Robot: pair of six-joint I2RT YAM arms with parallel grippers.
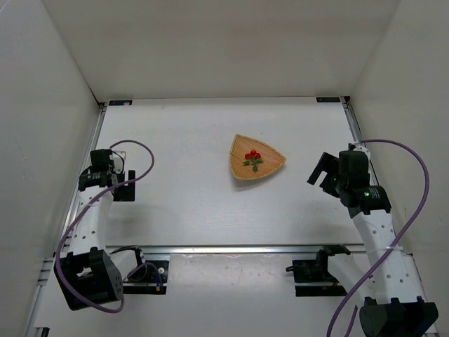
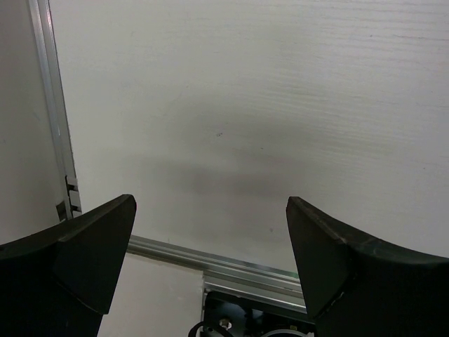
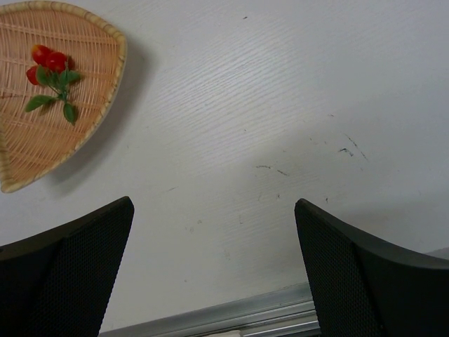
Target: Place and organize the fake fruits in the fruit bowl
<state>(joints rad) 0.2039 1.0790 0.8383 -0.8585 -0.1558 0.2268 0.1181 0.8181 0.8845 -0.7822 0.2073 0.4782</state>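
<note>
**Already in the bowl: the little red fruits**

Right now the fake fruits [image 1: 252, 156] lie inside the fruit bowl [image 1: 271, 163], close to its middle. We count about 3 tiny red berries bunched together, with a thin green stem and small leaves. The berries sit at the far end of the sprig and the leaves at the near end, so its long line runs from far to near. We see no other fruit lying out on the table [image 1: 182, 203].

The bowl sits a bit past the middle of the table. It is shaped like a soft triangle, and 1 rounded corner points toward the right gripper [image 1: 321, 175].

That gripper is the nearer of the 2. Its fingers are spread wide and hold nothing. From its own camera the bowl is up and to the left, so any reach would go forward and to the left. We see nothing in the way, only bare white table with a few small scratches.

The left gripper [image 2: 210, 203] is far from the bowl, over by the left rail [image 1: 90, 151]. Its fingers are spread wide too, with nothing between them, and its camera shows only table and rail.

We think the job is nearly done. At most, the sprig may need a small nudge, and the right arm is best placed for that.
</note>
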